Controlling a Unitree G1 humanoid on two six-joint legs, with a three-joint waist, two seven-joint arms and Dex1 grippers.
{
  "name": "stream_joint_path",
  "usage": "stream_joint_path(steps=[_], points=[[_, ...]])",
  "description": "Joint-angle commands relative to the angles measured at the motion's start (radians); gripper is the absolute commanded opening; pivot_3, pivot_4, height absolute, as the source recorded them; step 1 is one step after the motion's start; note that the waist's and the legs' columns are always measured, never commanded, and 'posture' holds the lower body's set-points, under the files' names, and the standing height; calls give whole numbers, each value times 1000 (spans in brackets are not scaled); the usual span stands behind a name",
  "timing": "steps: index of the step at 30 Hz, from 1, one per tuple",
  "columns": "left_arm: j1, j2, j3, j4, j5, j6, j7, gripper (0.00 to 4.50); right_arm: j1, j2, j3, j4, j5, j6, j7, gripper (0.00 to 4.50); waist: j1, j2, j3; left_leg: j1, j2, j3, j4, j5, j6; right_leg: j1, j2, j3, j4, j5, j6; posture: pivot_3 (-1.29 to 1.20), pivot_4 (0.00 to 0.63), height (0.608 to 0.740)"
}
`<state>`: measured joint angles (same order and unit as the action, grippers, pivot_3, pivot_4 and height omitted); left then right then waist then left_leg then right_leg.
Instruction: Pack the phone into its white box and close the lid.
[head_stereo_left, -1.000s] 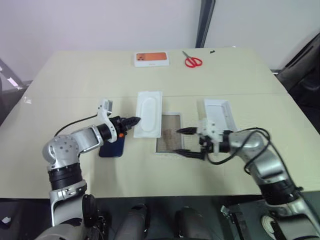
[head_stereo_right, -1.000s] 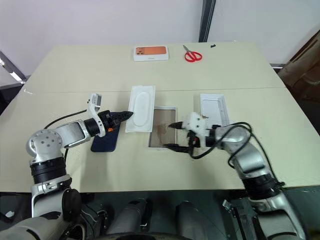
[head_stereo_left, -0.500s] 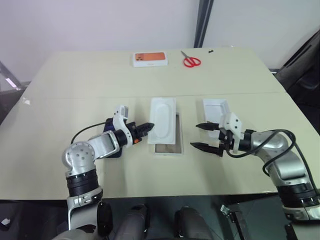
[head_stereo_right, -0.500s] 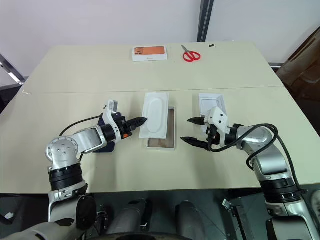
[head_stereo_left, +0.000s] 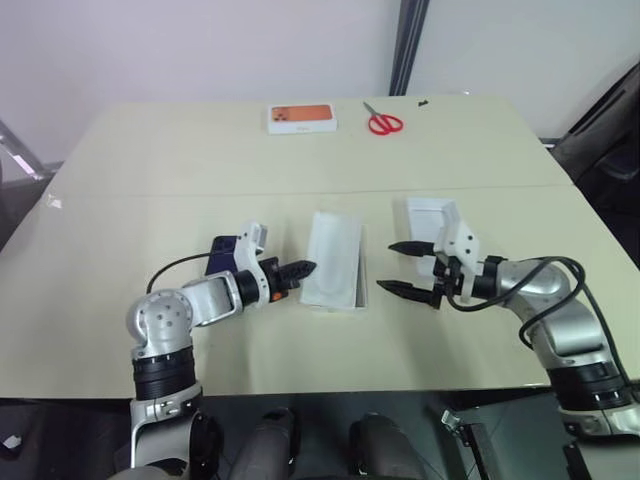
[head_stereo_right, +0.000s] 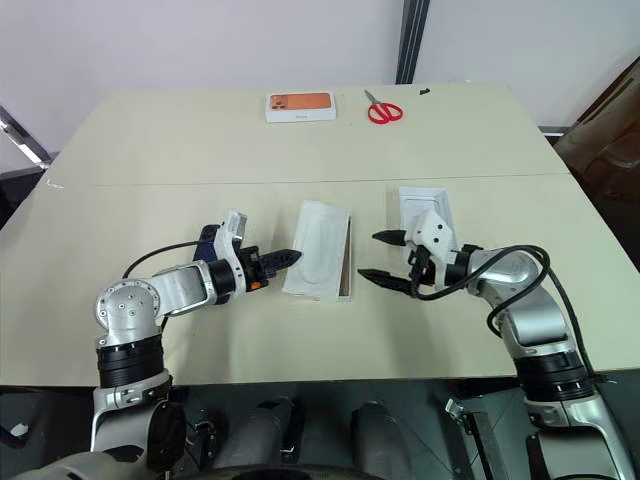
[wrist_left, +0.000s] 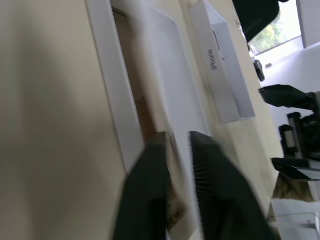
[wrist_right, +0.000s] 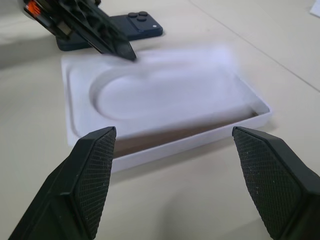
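Table seen from above: phone (head_stereo_left: 222, 247) at left, behind left gripper (head_stereo_left: 302, 269), fingers slightly apart, tips at white box (head_stereo_left: 336, 303), which is covered by a thin insert (head_stereo_left: 333, 268); right gripper (head_stereo_left: 402, 267) wide open and empty; lid (head_stereo_left: 430, 222) at right

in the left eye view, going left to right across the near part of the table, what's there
phone → left gripper → white insert lying on the white box → right gripper → lid
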<state>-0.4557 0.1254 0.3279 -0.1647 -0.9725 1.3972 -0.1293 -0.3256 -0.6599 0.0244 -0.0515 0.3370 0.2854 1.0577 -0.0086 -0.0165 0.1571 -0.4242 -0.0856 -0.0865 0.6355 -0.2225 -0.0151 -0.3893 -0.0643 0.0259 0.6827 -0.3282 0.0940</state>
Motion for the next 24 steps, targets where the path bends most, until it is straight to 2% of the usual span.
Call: stream_joint_path(steps=[1,4,8,9,10,13,17,19,22,24], points=[[-4,15,-23,-56,0,-29,-13,2772,-20,6,-14,-5,3,-26,-6,3918,0,0,0,0,0,0,0,0,0,0,0,0,0,0,0,0,150,734],[-3,26,-32,-71,-5,-47,-23,4257,-25,9,-10,2,-4,-34,-9,3918,0,0,0,0,0,0,0,0,0,0,0,0,0,0,0,0,150,734],[-2,60,-45,-108,-17,-85,-71,4257,-50,23,-11,-9,5,-18,-21,3918,-1,0,0,0,0,0,0,0,0,0,0,0,0,0,0,0,150,734],[0,84,-57,-123,-11,-104,-101,4257,-61,30,-10,-16,11,-9,-26,3918,-1,0,0,0,0,0,0,0,0,0,0,0,0,0,0,0,150,734],[13,147,-104,-157,45,-166,-156,4257,-78,44,-7,-28,25,9,-32,3918,-3,0,0,0,0,0,-1,0,0,0,0,0,0,0,0,0,150,734],[58,321,-183,-177,212,-415,-336,4302,-121,104,38,-47,8,30,-74,3060,-11,1,0,1,1,2,-4,2,-3,-2,1,2,0,0,-1,0,150,734],[102,425,-191,-102,319,-638,-486,4302,-141,171,123,-56,-66,23,-134,1092,-1,1,0,2,2,1,-5,2,-3,-2,1,2,-1,0,-1,0,150,734],[122,450,-157,-68,310,-685,-548,4302,-155,174,210,-22,-176,16,-169,31,3,1,0,1,1,1,-5,2,-3,-2,0,1,-1,0,-1,0,150,734],[146,473,-131,-48,302,-728,-606,4302,-171,169,296,28,-295,2,-208,31,3,1,0,1,0,1,-4,1,-2,-2,-1,1,-1,0,-1,0,150,734],[160,487,-122,-20,325,-755,-614,4302,-181,192,300,25,-288,25,-213,31,1,1,0,0,0,0,-5,1,-2,-2,-1,0,-1,0,-1,0,150,734]])
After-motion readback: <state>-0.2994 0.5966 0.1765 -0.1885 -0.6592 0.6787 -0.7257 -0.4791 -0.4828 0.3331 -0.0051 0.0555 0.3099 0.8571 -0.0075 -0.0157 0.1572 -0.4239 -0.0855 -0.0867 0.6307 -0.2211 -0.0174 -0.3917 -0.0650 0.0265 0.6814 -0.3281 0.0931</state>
